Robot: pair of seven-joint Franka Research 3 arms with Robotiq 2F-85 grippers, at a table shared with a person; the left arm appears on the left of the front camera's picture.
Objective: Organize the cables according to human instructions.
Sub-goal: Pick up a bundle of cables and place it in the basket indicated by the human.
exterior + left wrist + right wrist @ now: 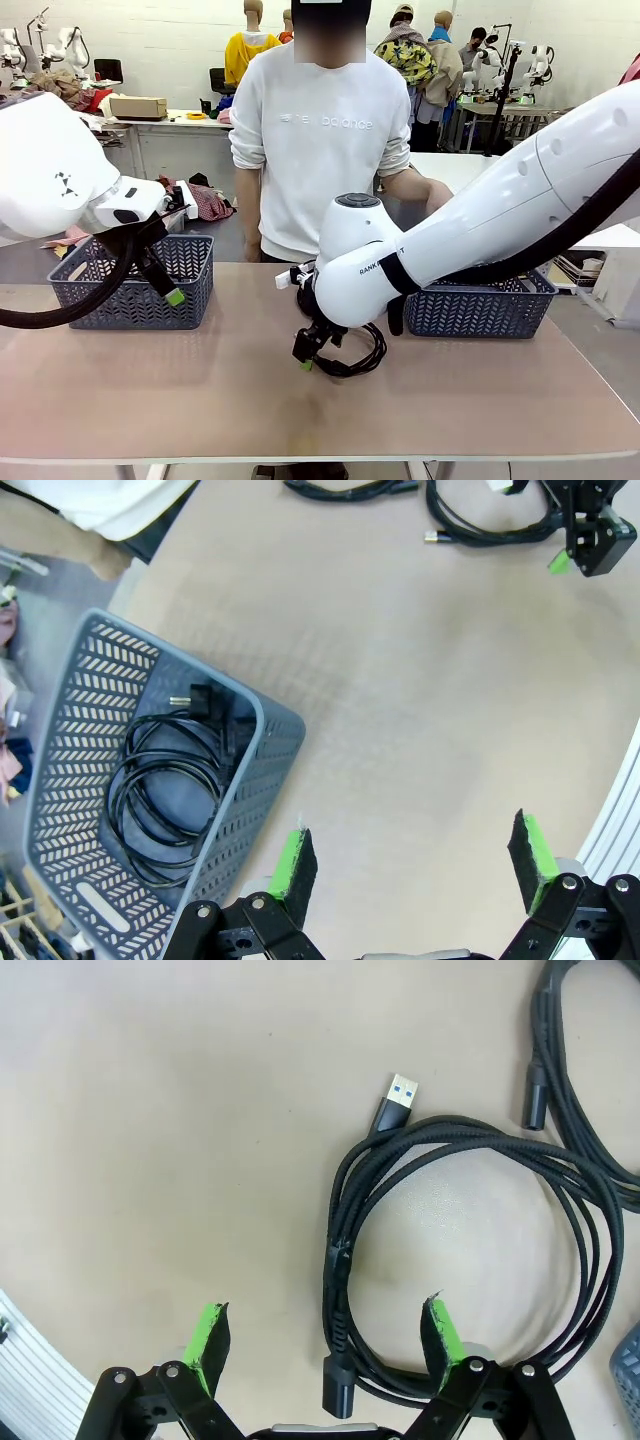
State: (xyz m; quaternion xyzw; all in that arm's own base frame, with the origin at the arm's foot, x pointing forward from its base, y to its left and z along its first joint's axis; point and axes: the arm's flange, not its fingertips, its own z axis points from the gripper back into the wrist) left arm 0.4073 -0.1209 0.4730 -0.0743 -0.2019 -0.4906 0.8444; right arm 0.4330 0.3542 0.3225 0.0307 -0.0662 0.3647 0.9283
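Right claw (pixel 323 1312) hangs spread over a coiled cable (pixel 337 1260) on the bench (pixel 150 1110).
Its green pads (pixel 210 1330) straddle the coil's near side (USB plug pointing away); a second cable (pixel 537 1090) lies beyond. The left claw (pixel 410 845), also spread wide, hovers above bare bench, and a grey basket (pixel 262 720) holding a third cable (pixel 118 795) sits just beside it.

Front camera faces across table (pixel 150 390); wrist cameras look down, close; all share middle cable (pixel 337 1260).
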